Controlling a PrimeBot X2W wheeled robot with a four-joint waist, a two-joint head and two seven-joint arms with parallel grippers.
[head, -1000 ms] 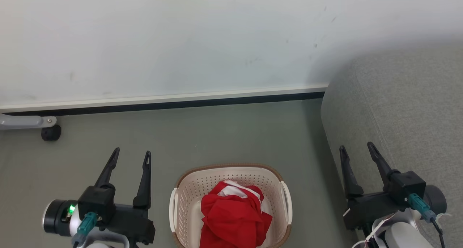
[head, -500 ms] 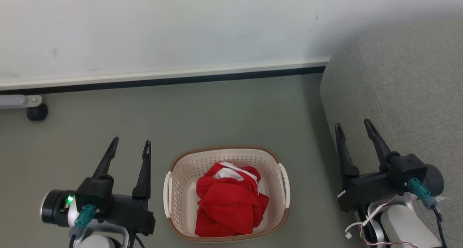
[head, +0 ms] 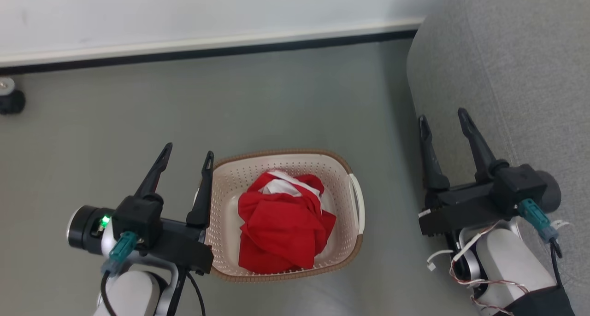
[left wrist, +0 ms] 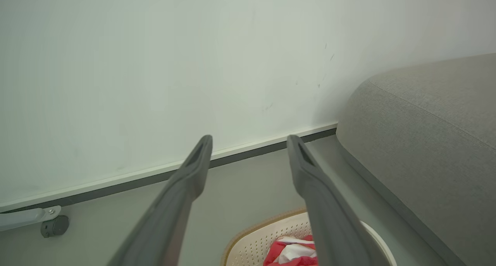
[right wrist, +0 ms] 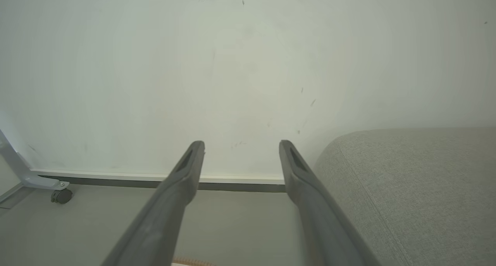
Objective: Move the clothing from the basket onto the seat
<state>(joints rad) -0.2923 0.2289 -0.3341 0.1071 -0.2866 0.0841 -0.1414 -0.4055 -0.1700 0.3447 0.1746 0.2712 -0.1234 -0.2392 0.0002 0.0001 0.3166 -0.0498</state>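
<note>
Two grippers are hanging over the floor (head: 230, 99), and both are holding nothing. The left gripper (head: 189, 149) is hanging at 8 o'clock in the head view. Its jaws are spread wide apart and pointing to 12 o'clock. Its finger (head: 203, 191) nearer the basket (head: 276, 153) is crossing the basket's 9 o'clock edge in that view, and I cannot tell if it is touching. The right gripper (head: 441, 114) is hanging at 3 o'clock with its jaws spread wide too, in front of the side of the seat (head: 507, 53).

The basket is sitting on the floor at 6 o'clock, between the two grippers. The clothing (head: 281, 224) is lying bunched up inside the basket, red with a bit of white showing at its 12 o'clock end. The seat is standing at 1 to 4 o'clock, apart from the basket. A white wall (head: 184, 2) is running along 12 o'clock. A small black wheel (head: 9, 102) is sitting at 10 o'clock by the wall. In the left wrist view, the basket and the clothing are peeking out at 6 o'clock.
</note>
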